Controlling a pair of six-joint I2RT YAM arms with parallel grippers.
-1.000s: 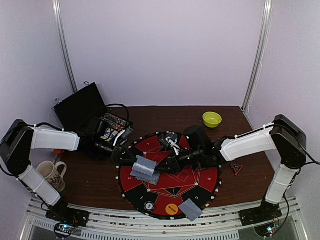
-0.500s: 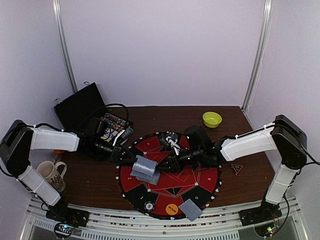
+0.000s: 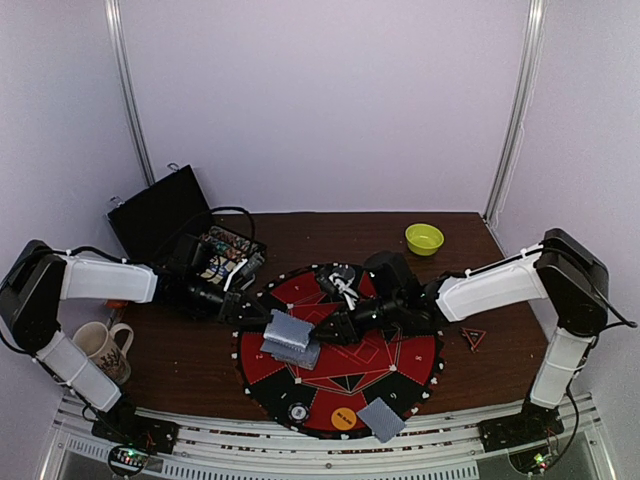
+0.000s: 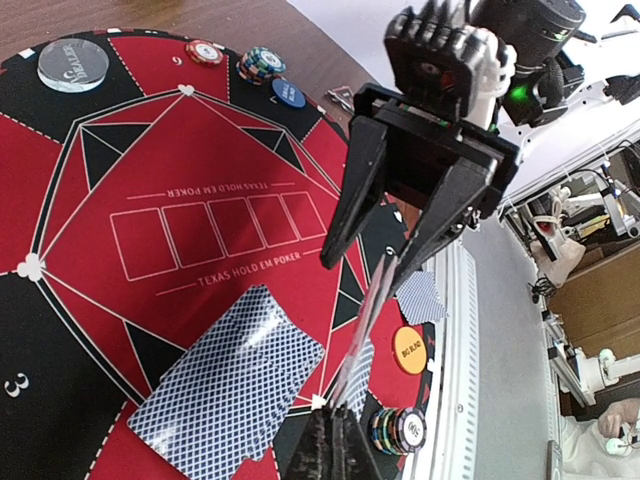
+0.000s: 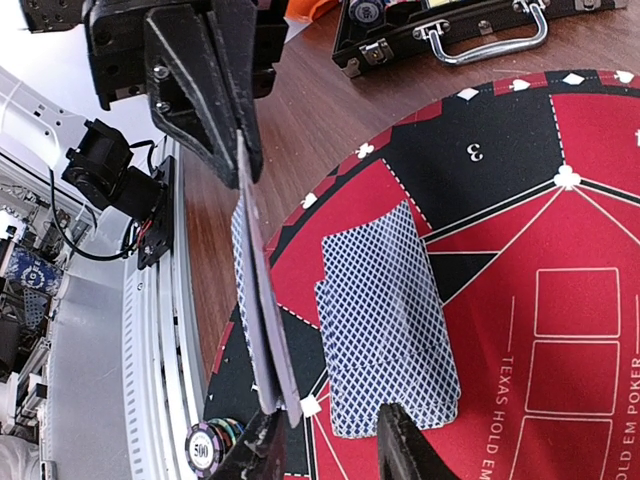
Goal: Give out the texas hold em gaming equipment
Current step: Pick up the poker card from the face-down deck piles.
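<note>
**Cards offered edge-on from one arm to the other**

The left gripper point(image 4: 337, 428) has its jaws pinched shut on a thin sheaf of held cards point(image 5: 262, 320), carried on edge above the left half of the mat point(image 3: 405, 352); turned this way, the free end points straight into the right gripper point(image 5: 330, 415); its jaws stand apart on either side of that end, one finger close against it, nothing clamped. I read this as a hand-over, so the right arm can deal to seats the left reaches poorly; the risk is the sheaf fanning or slipping if one side lets go before the other bites.

Below the sheaf a face-down pile point(image 4: 230, 385) lies on the red field, grey-blue backs up, roughly squared; a dealt hand point(image 3: 382, 420) sits at the near rim, just beside the orange button point(image 3: 343, 417), with a chip stack point(image 3: 298, 411) to its left; together they seem to mark a served seat. A blue button point(image 4: 288, 93) and a second chip stack point(image 4: 262, 65) rest along another part of the rim.

The open chip case point(image 3: 215, 250) stands far left on the desk point(image 3: 180, 365), near the left arm, likely as the supply; a mug point(image 3: 100, 345) sits near left and a lime bowl point(image 3: 424, 238) far right, both off the mat. The desk is dark brown wood; the mat is printed red and black; pale lilac walls close the cell in, with a metal rail along the near edge.
</note>
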